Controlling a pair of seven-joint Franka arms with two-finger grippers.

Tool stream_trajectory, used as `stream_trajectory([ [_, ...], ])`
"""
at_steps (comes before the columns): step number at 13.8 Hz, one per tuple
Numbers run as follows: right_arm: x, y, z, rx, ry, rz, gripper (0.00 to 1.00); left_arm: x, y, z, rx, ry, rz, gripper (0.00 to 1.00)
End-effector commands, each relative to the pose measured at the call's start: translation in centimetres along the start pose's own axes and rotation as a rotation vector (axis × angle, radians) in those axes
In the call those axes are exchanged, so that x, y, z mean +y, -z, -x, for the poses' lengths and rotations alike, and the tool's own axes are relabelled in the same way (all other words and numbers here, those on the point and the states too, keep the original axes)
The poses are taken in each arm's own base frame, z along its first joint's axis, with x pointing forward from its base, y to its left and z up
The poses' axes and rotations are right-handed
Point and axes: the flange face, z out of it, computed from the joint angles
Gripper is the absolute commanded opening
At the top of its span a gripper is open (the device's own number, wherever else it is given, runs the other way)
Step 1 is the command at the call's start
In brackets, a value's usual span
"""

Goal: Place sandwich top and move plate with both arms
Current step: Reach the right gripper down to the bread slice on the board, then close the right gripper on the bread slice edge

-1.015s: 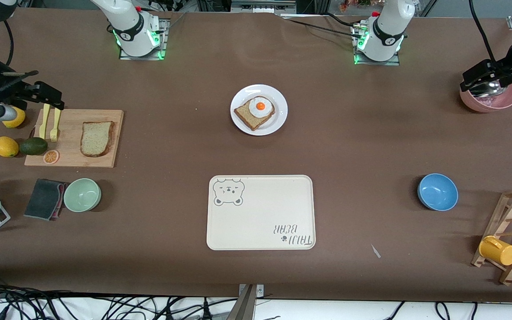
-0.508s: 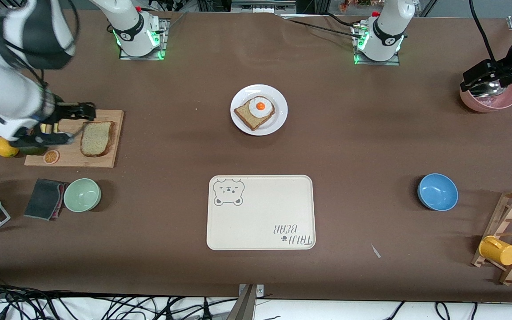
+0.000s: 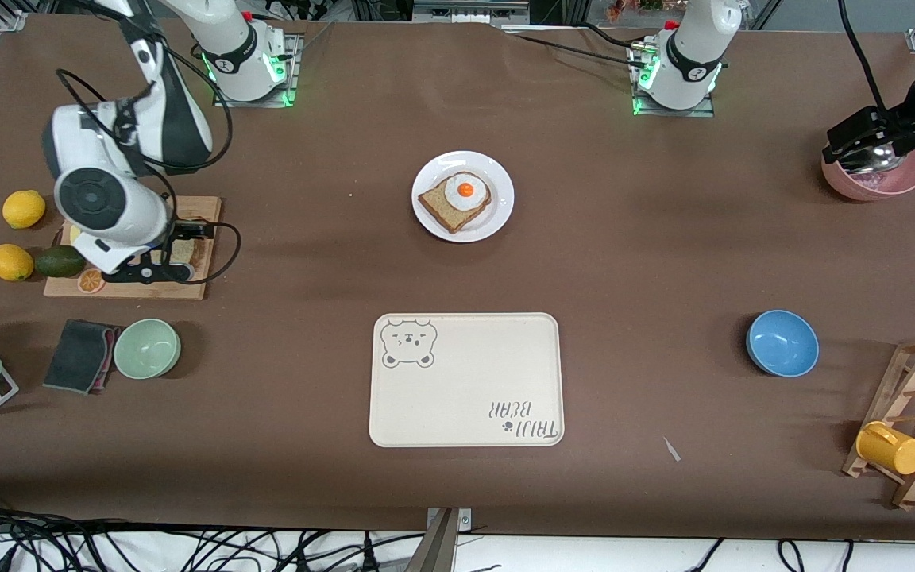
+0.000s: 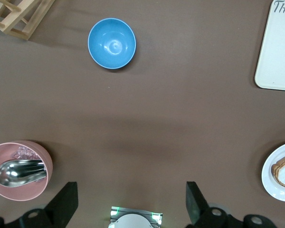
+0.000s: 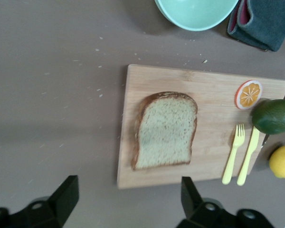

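Right gripper (image 3: pixel 160 253) wide, apparently over sandwich top (image 5: pixel 165 129)

Plate (image 3: pixel 499 216) at table centre, egg-topped bread slice (image 3: pixel 452 200) on it. Tray (image 3: pixel 465 380) nearer to front camera than plate. Cutting board (image 3: pixel 187 282) toward right arm's end; sandwich top (image 5: pixel 165 130) on it, fork (image 5: pixel 233 153) and knife (image 5: pixel 247 156) beside slice. Right gripper (image 3: pixel 162 253) over board; left gripper (image 3: pixel 864 139) over bowl with spoon (image 4: pixel 20 169) toward left arm's end.
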Motion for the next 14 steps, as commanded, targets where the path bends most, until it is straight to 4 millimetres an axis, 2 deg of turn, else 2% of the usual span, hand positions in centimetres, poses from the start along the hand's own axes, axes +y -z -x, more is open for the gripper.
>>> stream_trajectory([
  [1, -1.1, -3.9, 2.1, 0.076, -0.029, 0.013, 0.83, 0.1, 0.1, 0.4, 0.010, -0.019, -0.012, 1.00],
  [3, -1.2, -6.5, 2.0, 0.108, -0.039, 0.033, 0.74, 0.1, 0.1, 0.4, 0.010, -0.019, -0.012, 1.00],
  [6, 0.2, -9.2, 1.3, 0.113, -0.040, 0.050, 0.61, 0.1, 0.0, 0.3, 0.009, -0.019, -0.013, 1.00],
  [8, 0.4, -11.0, 1.0, 0.103, -0.042, 0.045, 0.58, 0.1, 0.0, 0.3, 0.009, -0.018, -0.013, 1.00],
  [14, -0.1, -12.9, 0.6, 0.090, -0.034, 0.039, 0.54, 0.1, -0.2, 0.3, 0.004, -0.018, -0.015, 1.00],
])
